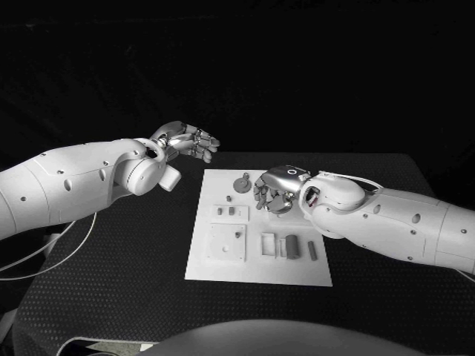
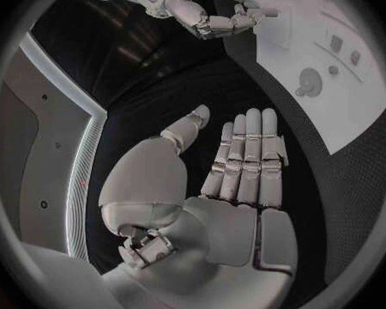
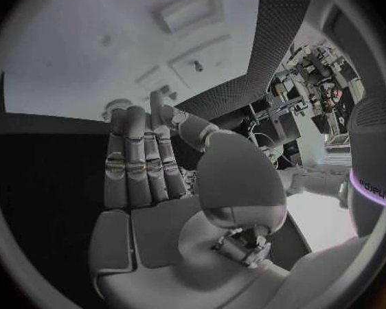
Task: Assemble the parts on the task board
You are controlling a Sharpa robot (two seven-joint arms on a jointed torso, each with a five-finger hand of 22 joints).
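The white task board [image 1: 218,267] lies in the middle of the black table. On it are a round grey part [image 1: 242,182] at the far end, small parts [image 1: 230,213] in its middle and dark upright parts [image 1: 292,246] near its front. My right hand [image 1: 277,189] hovers over the board's far right part, fingers curled and together, most likely holding a small part; the right wrist view shows the same hand [image 3: 141,165] above the board [image 3: 82,55]. My left hand [image 1: 186,141] is raised beyond the board's far left corner, and its flat, empty palm [image 2: 240,178] shows in the left wrist view.
A raised white block [image 1: 227,242] sits on the board's near left part. Black table [image 1: 120,252] surrounds the board on both sides. The left wrist view also catches my right hand [image 2: 202,10] over the board [image 2: 347,110].
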